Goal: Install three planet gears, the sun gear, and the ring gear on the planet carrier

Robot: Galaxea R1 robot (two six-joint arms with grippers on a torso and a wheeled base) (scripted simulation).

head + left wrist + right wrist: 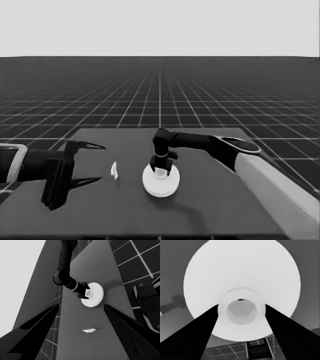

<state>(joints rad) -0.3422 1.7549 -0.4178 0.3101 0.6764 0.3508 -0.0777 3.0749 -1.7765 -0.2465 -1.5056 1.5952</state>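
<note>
The ring gear [161, 184], the larger round part with a raised hub [241, 311], lies at the table's middle. My right gripper [160, 170] comes down on it from above, and its two fingers [207, 327] press against the hub's sides, shut on it. The left wrist view shows the same grip [84, 293] on the ring gear [96, 295]. The planet gears and the planet carrier, the smaller round part, are hidden. My left gripper [102, 163] waits open over the table's left end, holding nothing.
A thin white piece [114, 170] lies on the table between the left gripper and the ring gear, also seen as a thin white piece [89, 330] in the left wrist view. Dark machinery [147, 305] with blue lights stands past the table's edge.
</note>
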